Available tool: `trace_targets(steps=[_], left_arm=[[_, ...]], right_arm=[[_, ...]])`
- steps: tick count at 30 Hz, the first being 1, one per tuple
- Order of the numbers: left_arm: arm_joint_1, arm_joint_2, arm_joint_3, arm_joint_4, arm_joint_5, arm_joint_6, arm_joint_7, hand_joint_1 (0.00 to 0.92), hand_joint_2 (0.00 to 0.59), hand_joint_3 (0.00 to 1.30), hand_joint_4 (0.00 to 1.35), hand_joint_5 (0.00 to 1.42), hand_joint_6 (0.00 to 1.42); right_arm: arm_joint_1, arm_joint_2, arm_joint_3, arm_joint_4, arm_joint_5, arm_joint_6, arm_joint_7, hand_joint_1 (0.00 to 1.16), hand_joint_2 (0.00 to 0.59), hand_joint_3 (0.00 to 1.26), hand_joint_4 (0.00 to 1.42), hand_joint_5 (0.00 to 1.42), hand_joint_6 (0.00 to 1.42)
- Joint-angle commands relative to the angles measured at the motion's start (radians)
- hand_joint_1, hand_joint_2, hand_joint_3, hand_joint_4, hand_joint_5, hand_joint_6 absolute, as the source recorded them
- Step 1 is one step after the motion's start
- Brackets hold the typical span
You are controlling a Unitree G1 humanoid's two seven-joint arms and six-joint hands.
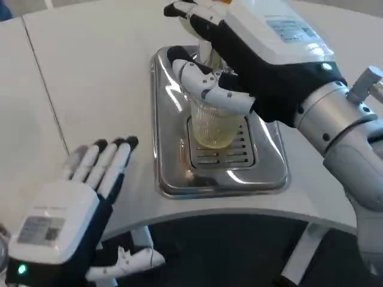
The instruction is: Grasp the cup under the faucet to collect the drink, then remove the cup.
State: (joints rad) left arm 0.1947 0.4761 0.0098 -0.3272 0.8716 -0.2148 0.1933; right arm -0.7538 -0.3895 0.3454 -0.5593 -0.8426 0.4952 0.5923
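1. Head view: one clear ribbed plastic cup (214,125) of pale yellow drink stands on the slotted grate of one shiny steel drip tray (170,161) on the white table (90,78).
2. The right hand (239,66) hovers above the cup; the faucet above is hidden behind it.
3. The left hand (78,197) hovers with fingers spread, holding nothing.
4. Labels on both hands are too blurred to read.
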Motion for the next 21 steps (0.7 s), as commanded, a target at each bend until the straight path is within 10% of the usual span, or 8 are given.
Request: trace_targets(steps=[1,21], left_arm=[[-0.051,0.002,0.009,0.041,-0.015,0.009,0.002,0.0,0.028,0.0,0.0,0.0,0.02],[-0.243,-0.08,-0.084,0.141,-0.051,0.076,0.004,0.116,0.029,0.0,0.0,0.0,0.02]], right_arm=[[0.004,0.014,0.003,-0.004,0.006,-0.017,0.037,0.0,0.538,0.15,0.06,0.1,0.14],[-0.01,0.027,-0.019,-0.018,-0.023,-0.025,0.131,0.0,0.567,0.13,0.06,0.1,0.14]])
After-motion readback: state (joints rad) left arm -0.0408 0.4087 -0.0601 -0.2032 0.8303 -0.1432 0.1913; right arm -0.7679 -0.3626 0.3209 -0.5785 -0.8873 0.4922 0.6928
